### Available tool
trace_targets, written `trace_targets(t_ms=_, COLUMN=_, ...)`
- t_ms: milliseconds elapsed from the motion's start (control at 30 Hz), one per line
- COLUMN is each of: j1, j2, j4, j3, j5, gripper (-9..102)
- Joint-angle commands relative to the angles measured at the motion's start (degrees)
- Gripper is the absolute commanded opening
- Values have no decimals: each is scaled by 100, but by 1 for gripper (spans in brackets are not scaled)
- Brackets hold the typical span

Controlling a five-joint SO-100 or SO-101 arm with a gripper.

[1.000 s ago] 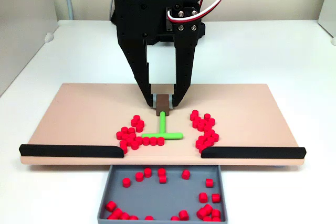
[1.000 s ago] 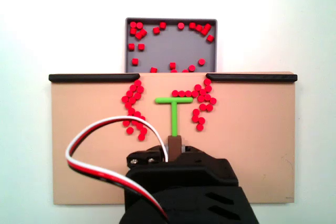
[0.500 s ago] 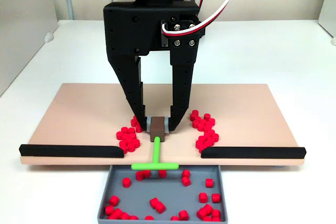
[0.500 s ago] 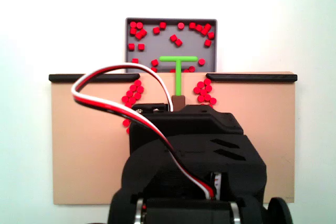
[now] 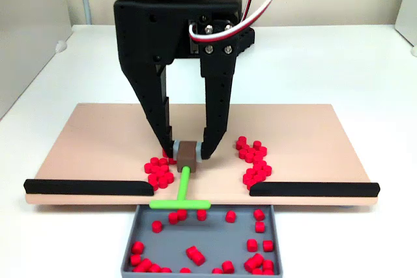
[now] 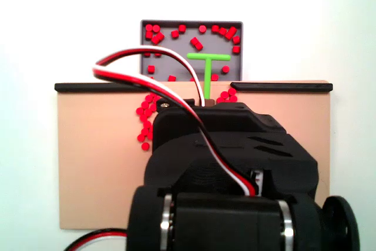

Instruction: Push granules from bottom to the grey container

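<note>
- Beige rectangular board [image 5: 98,141], two black strips [image 5: 88,187] along its near edge in a fixed view.
- Black two-finger gripper [image 5: 188,152], closed on brown block of green T-shaped pusher [image 5: 180,198]; crossbar over tray.
- Shallow grey plastic tray [image 5: 277,239] below board gap.
- Small red cylindrical granules [image 5: 255,161]: clusters flanking gap, more scattered in tray.

granules [image 5: 158,172] left and right on board [image 5: 98,141] | more in grey container [image 5: 143,222] (before board edge)
</note>
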State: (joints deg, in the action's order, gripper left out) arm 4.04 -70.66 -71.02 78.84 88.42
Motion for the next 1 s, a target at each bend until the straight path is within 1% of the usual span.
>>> trace_targets(t_ms=0, j1=-88, j2=-132, j4=-431, j3=-633, j5=-97, gripper=0)
trace_targets(t_ms=133, j1=-158, j2=-501, j4=-870, j3=-738, j5=-193, gripper=0)
trace_targets(t_ms=333, j1=-237, j2=-1239, j4=-1846, j3=-642, j5=-167, gripper=0)
trace_targets(t_ms=400, j1=-264, j2=-1477, j4=-2057, j3=-571, j5=-158, gripper=0)
trace_targets(t_ms=567, j1=-281, j2=-2232, j4=-2057, j3=70, j5=-114, gripper=0)
trace_targets(t_ms=767, j1=-202, j2=-3437, j4=-2039, j3=1336, j5=193, gripper=0)
trace_targets(t_ms=967, j1=-176, j2=-4412, j4=-1960, j3=2496, j5=193, gripper=0)
